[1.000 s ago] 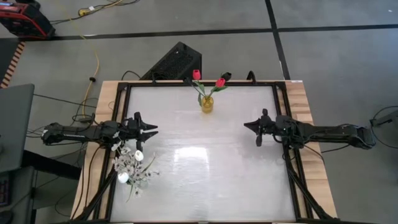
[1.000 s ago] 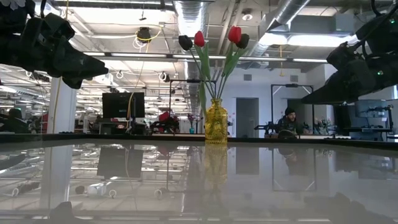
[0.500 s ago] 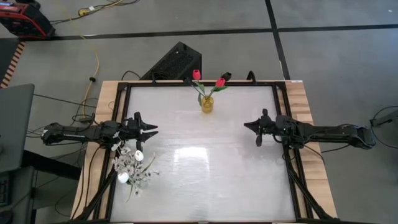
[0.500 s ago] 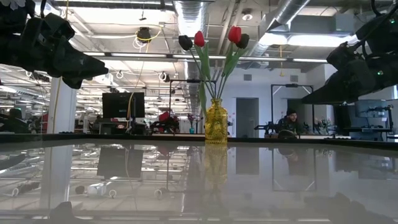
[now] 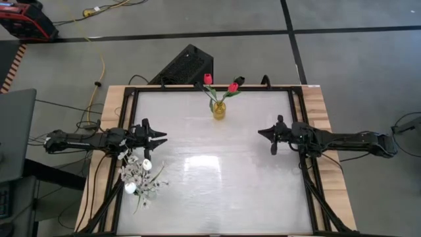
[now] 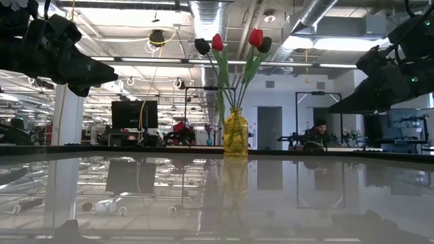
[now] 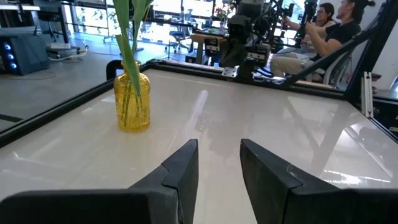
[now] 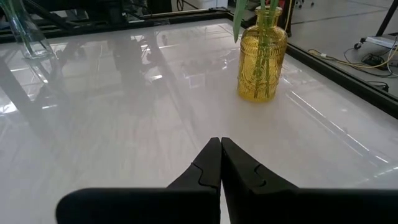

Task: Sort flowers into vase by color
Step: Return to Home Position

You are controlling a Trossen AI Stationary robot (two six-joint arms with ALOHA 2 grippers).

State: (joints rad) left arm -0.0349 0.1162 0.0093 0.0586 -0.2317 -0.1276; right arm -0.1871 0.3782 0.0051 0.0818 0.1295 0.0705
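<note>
A yellow glass vase [image 5: 218,110] stands near the middle of the table's far edge and holds two red tulips [image 5: 208,79] by their green stems. A bunch of white flowers [image 5: 138,176] stands at the near left; a clear glass vase [image 8: 28,34] shows there in the right wrist view. My left gripper [image 5: 161,137] hangs open above the table's left side, pointing level toward the right, with nothing between its fingers [image 7: 186,163]. My right gripper [image 5: 261,131] hangs shut above the right side, pointing toward the left and slightly down.
The glossy white tabletop [image 5: 217,171] is framed by black rails [image 5: 299,99]. A black box [image 5: 187,66] sits on the floor beyond the far edge. People sit in the room behind the right arm [image 7: 323,25], and one shows beyond the table [image 6: 316,132].
</note>
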